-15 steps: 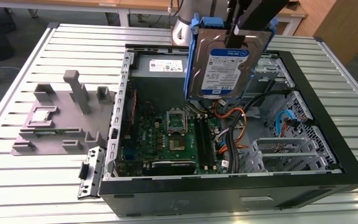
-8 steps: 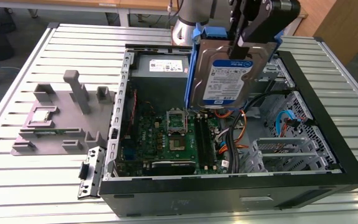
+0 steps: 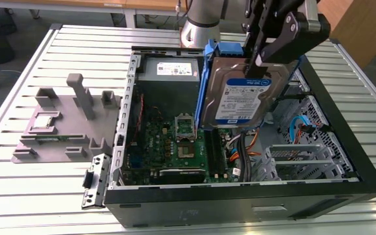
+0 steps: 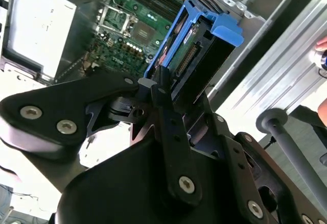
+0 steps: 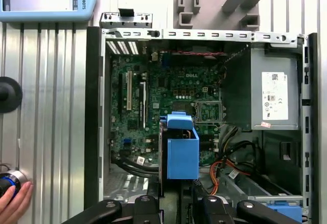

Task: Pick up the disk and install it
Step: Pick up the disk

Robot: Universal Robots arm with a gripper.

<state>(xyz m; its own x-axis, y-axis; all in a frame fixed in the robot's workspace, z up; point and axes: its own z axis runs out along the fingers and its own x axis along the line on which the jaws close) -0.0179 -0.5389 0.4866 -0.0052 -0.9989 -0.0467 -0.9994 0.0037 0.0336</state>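
- I see a slatted aluminium desk (image 3: 37, 196) carrying an open black computer case (image 3: 240, 200), directly beneath the hand (image 3: 258, 66).
- The hand is clamped on the disk (image 3: 240, 100), a silver, blue-railed drive held upright over the green motherboard (image 3: 168, 142).
- A grey moulded fixture (image 3: 64, 127) sits well away from the hand.
- The disk hides the case interior behind it.

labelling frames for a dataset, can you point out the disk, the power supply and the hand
disk (image 3: 240, 100), exterior view, on its white-and-blue label
power supply (image 5: 274, 96), first wrist view, on its white sticker
hand (image 3: 258, 68), exterior view, between its fingertips, clamped on the disk's upper edge
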